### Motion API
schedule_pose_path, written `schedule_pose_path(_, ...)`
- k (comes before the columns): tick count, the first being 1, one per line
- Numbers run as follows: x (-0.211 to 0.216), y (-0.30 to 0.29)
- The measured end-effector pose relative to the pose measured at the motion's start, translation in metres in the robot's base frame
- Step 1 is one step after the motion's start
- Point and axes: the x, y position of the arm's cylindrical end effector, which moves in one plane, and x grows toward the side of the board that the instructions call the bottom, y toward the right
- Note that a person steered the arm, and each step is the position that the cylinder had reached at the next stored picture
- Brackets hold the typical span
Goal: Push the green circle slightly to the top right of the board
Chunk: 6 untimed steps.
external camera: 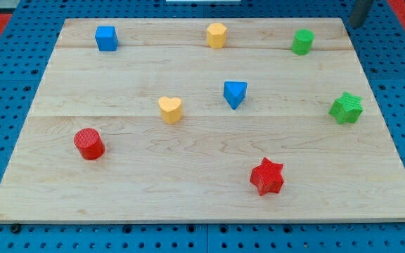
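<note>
Sitting near the wooden tabletop's (202,190) top-right corner, the green circle (302,41) lies down-left of the dark rod (362,11), which enters at the view's top edge. Its upper part is cropped away, and whether the tip touches anything cannot be told.

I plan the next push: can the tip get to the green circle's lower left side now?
Probably yes. My tip is at the view's top right corner, beyond the green circle. No block lies between them, and the blue triangle lies well away.
</note>
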Motion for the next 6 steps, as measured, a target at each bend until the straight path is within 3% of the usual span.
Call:
schedule_pose_path(3, 0.087, -0.073)
schedule_pose_path(5, 0.052, -0.103)
schedule_pose_path(6, 0.05, -0.084)
